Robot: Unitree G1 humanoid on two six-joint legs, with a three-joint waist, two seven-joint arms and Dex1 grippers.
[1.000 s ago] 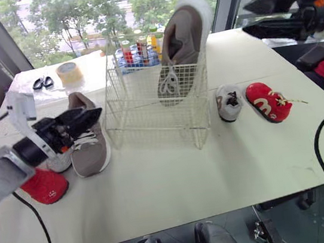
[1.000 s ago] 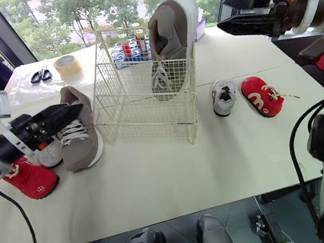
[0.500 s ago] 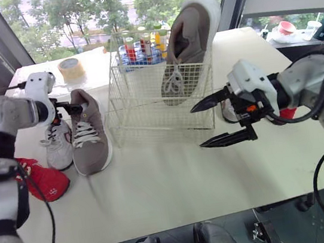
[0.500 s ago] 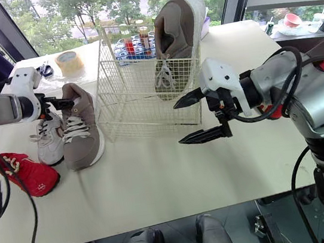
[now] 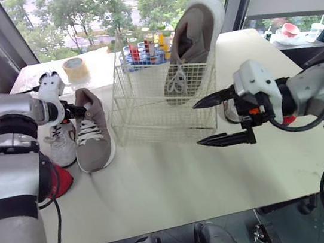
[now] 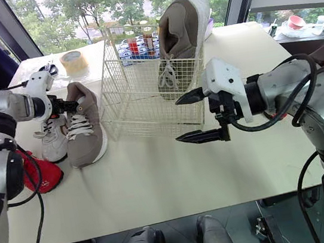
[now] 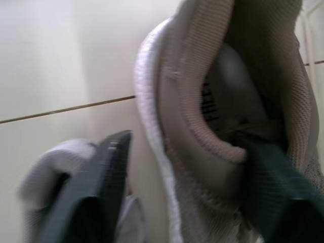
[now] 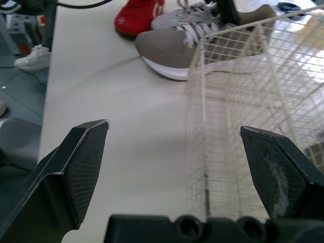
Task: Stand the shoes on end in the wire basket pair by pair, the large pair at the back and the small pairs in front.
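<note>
Listing the surface first: white table [image 5: 159,188], window with trees [image 5: 103,3] behind. Wire basket [image 5: 147,99] mid-table; upright taupe shoe [image 5: 190,39] stands on end in its back right corner. Flat taupe shoe [image 5: 93,137] lies on the table left of the basket, small grey shoe [image 5: 61,142] beside it, red shoe [image 5: 61,179] nearer the edge. My left gripper [image 5: 77,109]: at the flat shoe's heel, fingers parted, one inside the collar, one outside. My right gripper [image 5: 197,125]: hovering before the basket's front right, fingers wide apart, empty.
</note>
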